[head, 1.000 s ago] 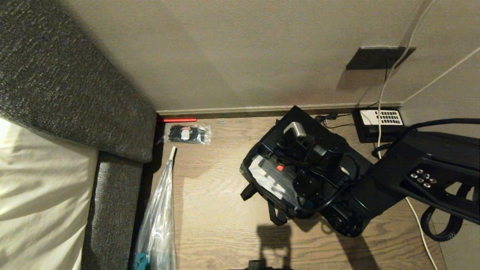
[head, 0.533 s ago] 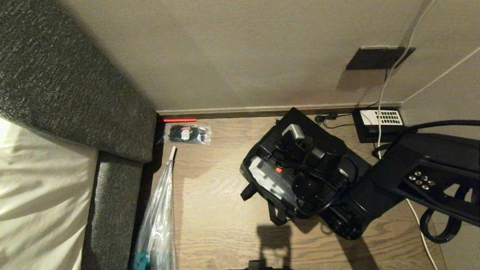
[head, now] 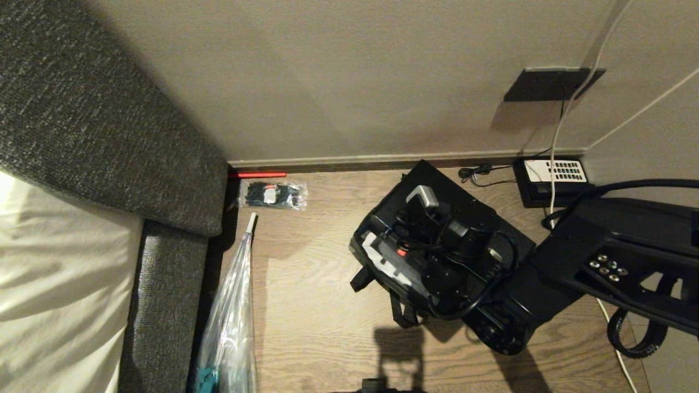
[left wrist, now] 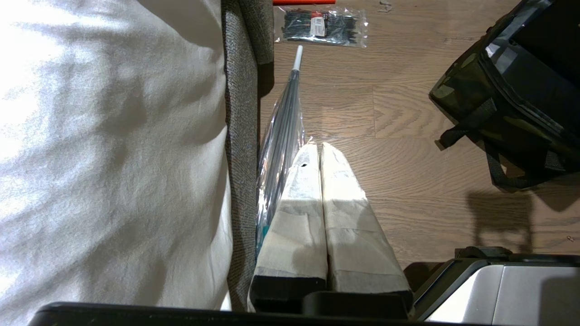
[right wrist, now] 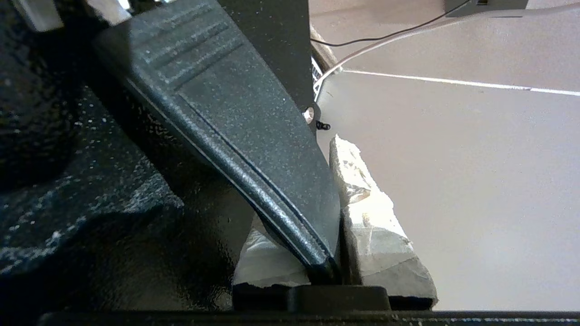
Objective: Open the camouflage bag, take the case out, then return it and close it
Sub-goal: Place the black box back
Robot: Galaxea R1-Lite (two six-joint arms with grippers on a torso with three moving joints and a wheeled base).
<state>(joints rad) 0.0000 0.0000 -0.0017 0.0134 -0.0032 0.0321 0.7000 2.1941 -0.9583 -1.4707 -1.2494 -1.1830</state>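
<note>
Right tool pinches the case above the camouflage bag.

Black right arm (silver screws); tape-wrapped pale fingers.

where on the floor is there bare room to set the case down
Free: the wood floor between the camouflage bag and the clear plastic bag, below the packet of cable ties. Crowded: around the telephone, with cables.
</note>
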